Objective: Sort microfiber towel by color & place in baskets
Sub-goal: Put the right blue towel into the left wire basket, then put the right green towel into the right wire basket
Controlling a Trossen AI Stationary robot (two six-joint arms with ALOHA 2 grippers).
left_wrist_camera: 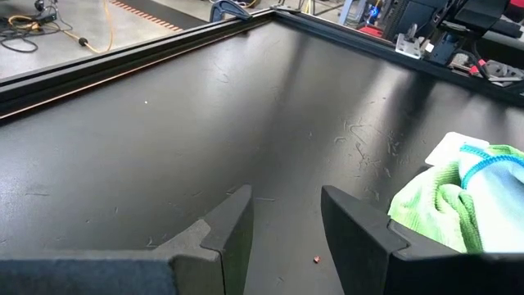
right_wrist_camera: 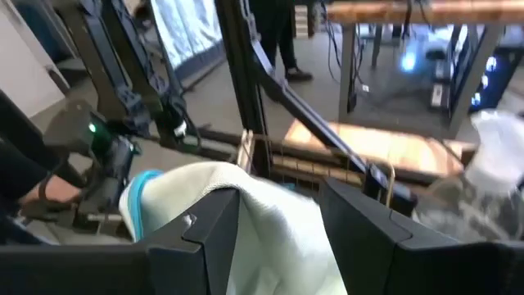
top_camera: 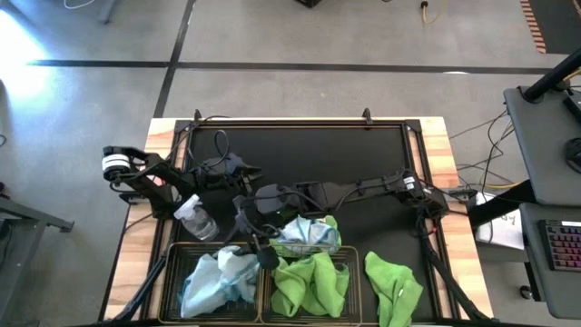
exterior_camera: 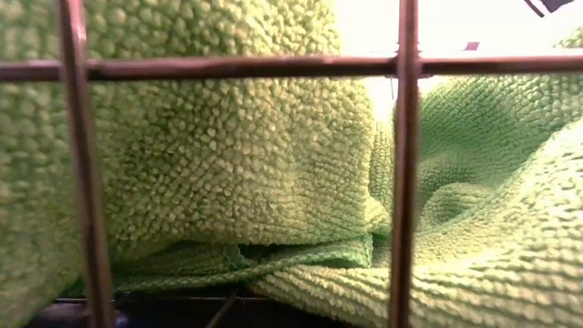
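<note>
Looking down on the bench [top_camera: 436, 145], we use the two wire baskets as our landmark. They sit side by side at the near edge of the black mat [top_camera: 345, 159]. The left basket [top_camera: 170, 277] holds a pale blue towel [top_camera: 218, 277], and the right basket [top_camera: 355, 277] holds a lime green towel [top_camera: 313, 282]. Another green towel [top_camera: 395, 289] lies on the mat just beside the right basket, on its outer side. Just behind the baskets, above the place where they meet, our right tool [top_camera: 272, 202] holds a pale blue towel with a blue edge [right_wrist_camera: 246, 221] between its fingers [right_wrist_camera: 209, 225]; some green cloth lies behind the right basket. Our left tool [left_wrist_camera: 282, 221] has its fingers a little way apart and holds nothing; it is over bare mat, well back from the baskets. A small clear spray bottle [top_camera: 196, 218] lies just behind the left basket. From the low camera we only see green towel [exterior_camera: 228, 155] pressed against the basket wires [exterior_camera: 404, 164].
</note>
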